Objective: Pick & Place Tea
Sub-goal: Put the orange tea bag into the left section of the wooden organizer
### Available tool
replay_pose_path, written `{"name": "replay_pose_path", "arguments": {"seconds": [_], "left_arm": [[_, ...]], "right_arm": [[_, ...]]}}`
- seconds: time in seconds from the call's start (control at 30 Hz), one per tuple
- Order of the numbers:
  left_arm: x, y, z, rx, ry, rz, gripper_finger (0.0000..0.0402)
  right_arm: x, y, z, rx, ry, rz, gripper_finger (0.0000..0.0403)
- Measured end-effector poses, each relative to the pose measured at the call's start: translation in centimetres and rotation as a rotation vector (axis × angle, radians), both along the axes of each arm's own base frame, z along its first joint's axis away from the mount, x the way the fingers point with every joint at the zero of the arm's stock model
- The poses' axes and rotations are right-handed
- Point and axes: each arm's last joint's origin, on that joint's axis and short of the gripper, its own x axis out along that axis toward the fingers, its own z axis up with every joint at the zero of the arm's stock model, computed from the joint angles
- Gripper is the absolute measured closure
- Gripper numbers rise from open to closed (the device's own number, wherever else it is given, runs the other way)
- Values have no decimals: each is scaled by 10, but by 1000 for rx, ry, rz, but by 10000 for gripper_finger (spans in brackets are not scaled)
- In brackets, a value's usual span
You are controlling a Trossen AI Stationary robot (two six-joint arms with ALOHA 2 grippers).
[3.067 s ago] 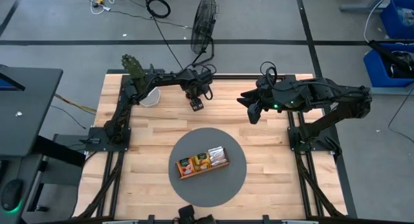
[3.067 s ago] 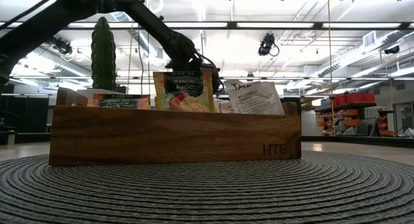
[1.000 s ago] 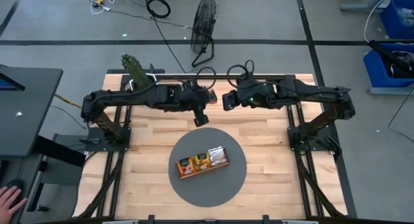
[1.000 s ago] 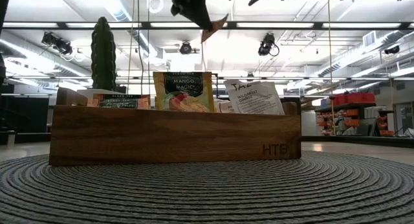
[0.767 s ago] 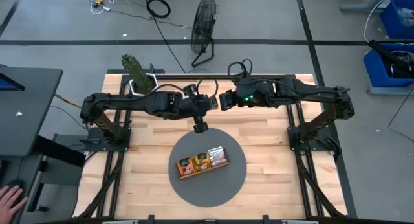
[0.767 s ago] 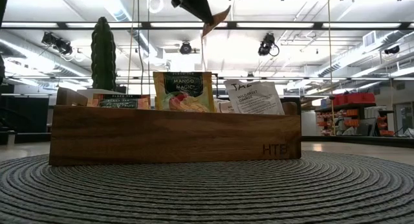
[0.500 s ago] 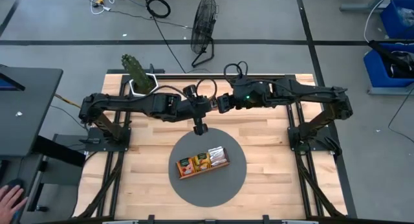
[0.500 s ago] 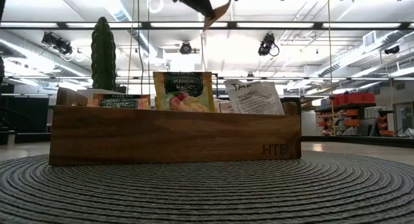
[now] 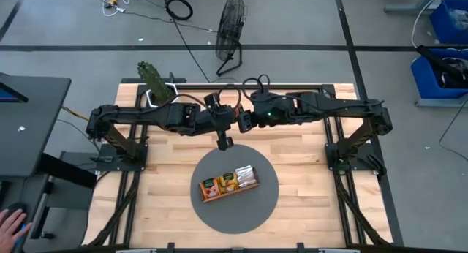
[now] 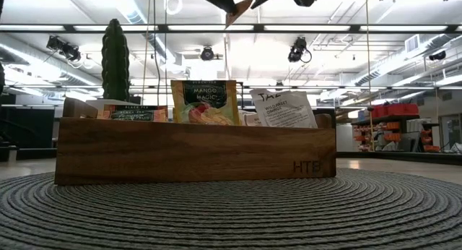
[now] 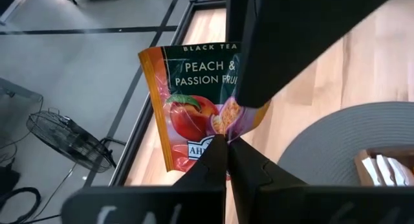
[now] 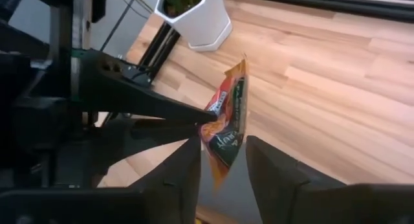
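Here, mid-handover above the counter (image 9: 292,147): left gripper (image 11: 226,143) fingers clamped on the tea sachet (image 11: 194,101), right gripper (image 12: 223,156) fingers apart around it, next to close, likely.

Grey concrete floor (image 9: 66,34) around wooden table (image 9: 168,209). Floor fan (image 9: 232,23) and cables top centre; blue bins (image 9: 447,34) upper right; ceiling strip lights (image 10: 303,27) overhead.
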Motion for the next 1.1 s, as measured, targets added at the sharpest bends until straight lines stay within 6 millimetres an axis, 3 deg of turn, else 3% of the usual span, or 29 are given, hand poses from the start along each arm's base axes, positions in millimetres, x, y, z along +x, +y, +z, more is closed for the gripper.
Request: {"name": "replay_pose_path", "arguments": {"seconds": [0.13, 0.3, 0.37, 0.63, 0.83, 0.97, 1.1], "left_arm": [[0, 0, 0, 5, 0, 5, 396], [0, 0, 0, 7, 0, 7, 398], [0, 0, 0, 7, -4, 7, 395], [-2, -1, 2, -39, -15, -7, 335], [-19, 0, 18, -51, -47, -19, 300], [-33, 1, 34, -103, -112, -69, 287], [-44, 5, 47, -263, -162, -249, 280]], "right_arm": [[0, 0, 1, -9, -6, -4, 302], [1, 1, 1, -25, -5, 10, 380], [1, 1, 1, -44, -7, 19, 394], [-5, 1, 3, -83, 35, 55, 401], [-23, 0, 8, -129, 109, 98, 402], [-29, 3, 10, -194, 165, 271, 402], [-31, 14, 7, -276, 218, 514, 402]]}}
